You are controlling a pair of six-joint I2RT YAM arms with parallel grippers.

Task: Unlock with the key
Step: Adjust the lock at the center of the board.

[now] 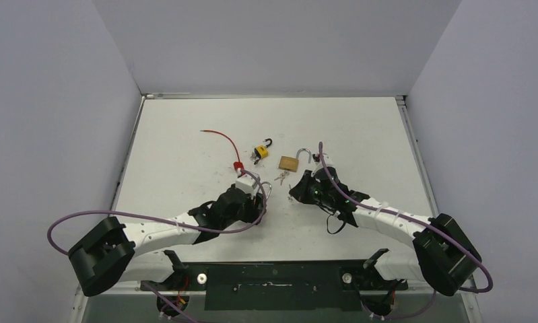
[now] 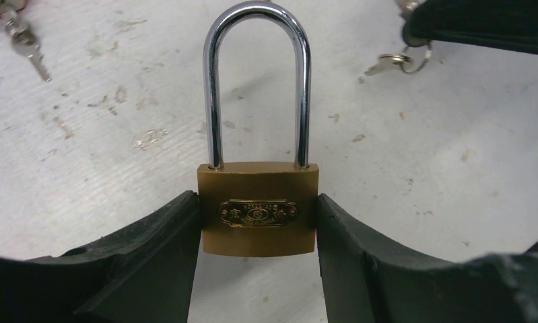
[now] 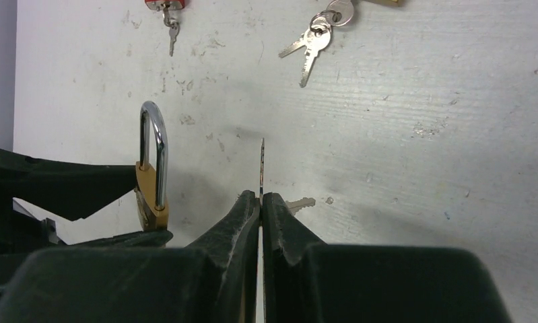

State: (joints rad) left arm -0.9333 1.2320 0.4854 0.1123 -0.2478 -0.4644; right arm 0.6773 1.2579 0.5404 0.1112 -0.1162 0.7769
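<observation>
My left fingers (image 2: 151, 256) clamped on brass padlock (image 2: 258, 215) body, shackle toward 12 o'clock. My right fingers (image 3: 239, 229) pinched together on key (image 3: 262, 165), blade toward 12 o'clock; padlock at its 9 o'clock.

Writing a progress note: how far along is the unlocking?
Done: the left gripper clamps the padlock by its body, and the right gripper pinches a key, blade pointing out. In hand: lining the key up with the padlock; the two are apart, the padlock off to the key's side. Left: inserting and turning the key, since the shackle sits closed in the body.
</observation>
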